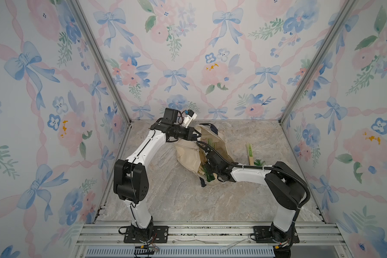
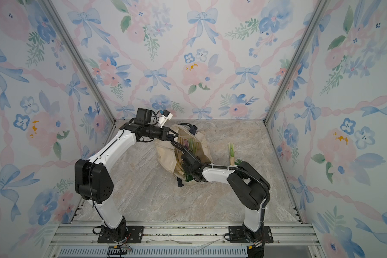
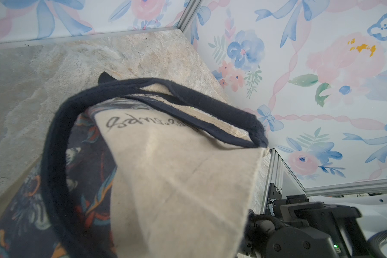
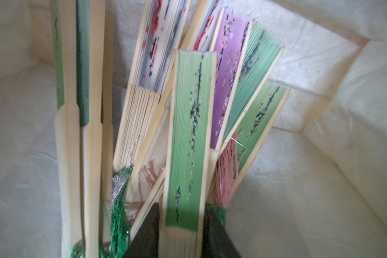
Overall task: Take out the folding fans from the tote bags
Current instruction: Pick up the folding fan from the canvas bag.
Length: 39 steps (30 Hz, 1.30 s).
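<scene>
- The bag [image 1: 188, 154] lies slumped on the worktop [image 1: 177, 201] toward the back, with its mouth gaping open.
- The left gripper [image 1: 197, 135] is at the bag's far rim by the navy strap [image 3: 54, 156]. Its jaws are closed on the cloth and hold that edge up.
- The right gripper [image 4: 181, 234] reaches inside the bag. Its jaws are partly open, with one dark finger [image 4: 148, 232] on each side of the green fan [image 4: 190, 138] at its bamboo end, close against it. Whether they already pinch it cannot be told.
- More fans are fanned out in the bag behind it, among them a purple fan [image 4: 229, 78] and a white fan [image 4: 154, 51] with red and black marks. A pink tassel [image 4: 226, 174] and a green tassel [image 4: 119, 201] lie among them.
- A loose fan [image 1: 250, 152], closed, lies on the worktop just right of the bag.
</scene>
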{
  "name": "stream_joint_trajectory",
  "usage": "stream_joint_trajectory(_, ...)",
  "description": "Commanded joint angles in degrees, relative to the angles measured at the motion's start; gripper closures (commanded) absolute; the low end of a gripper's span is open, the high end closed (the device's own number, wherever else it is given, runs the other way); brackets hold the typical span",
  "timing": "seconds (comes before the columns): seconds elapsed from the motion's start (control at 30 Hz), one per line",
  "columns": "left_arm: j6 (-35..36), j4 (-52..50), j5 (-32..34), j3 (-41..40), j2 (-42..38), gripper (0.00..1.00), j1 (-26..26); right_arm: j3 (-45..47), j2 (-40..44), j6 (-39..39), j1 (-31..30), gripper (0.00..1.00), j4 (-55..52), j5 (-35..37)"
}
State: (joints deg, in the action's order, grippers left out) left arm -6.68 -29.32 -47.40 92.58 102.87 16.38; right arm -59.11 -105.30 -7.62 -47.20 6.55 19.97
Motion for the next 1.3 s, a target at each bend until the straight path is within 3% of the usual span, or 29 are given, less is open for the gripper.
stream_joint_trajectory(0.0, 0.3, 1.6, -2.3, 0.7, -0.8, 1.00, 0.2, 2.2, 3.0, 0.7, -0.3, 0.70, 2.7, -2.7)
stream_joint_trajectory(0.47, 0.5, 1.6, -2.3, 0.5, -1.0, 1.00, 0.1, 7.1, 7.4, 0.1, 1.0, 0.77, 9.1, -11.2)
stream_joint_trajectory(0.8, 0.5, 1.6, -2.5, 0.7, -1.1, 1.00, 0.0, 11.6, 12.6, 0.0, 1.6, 0.79, 12.0, -12.4)
stream_joint_trajectory(1.27, 0.6, 1.6, -2.3, 0.2, -1.5, 1.00, 0.0, 9.3, 5.5, -1.2, 2.0, 0.71, 10.2, -11.4)
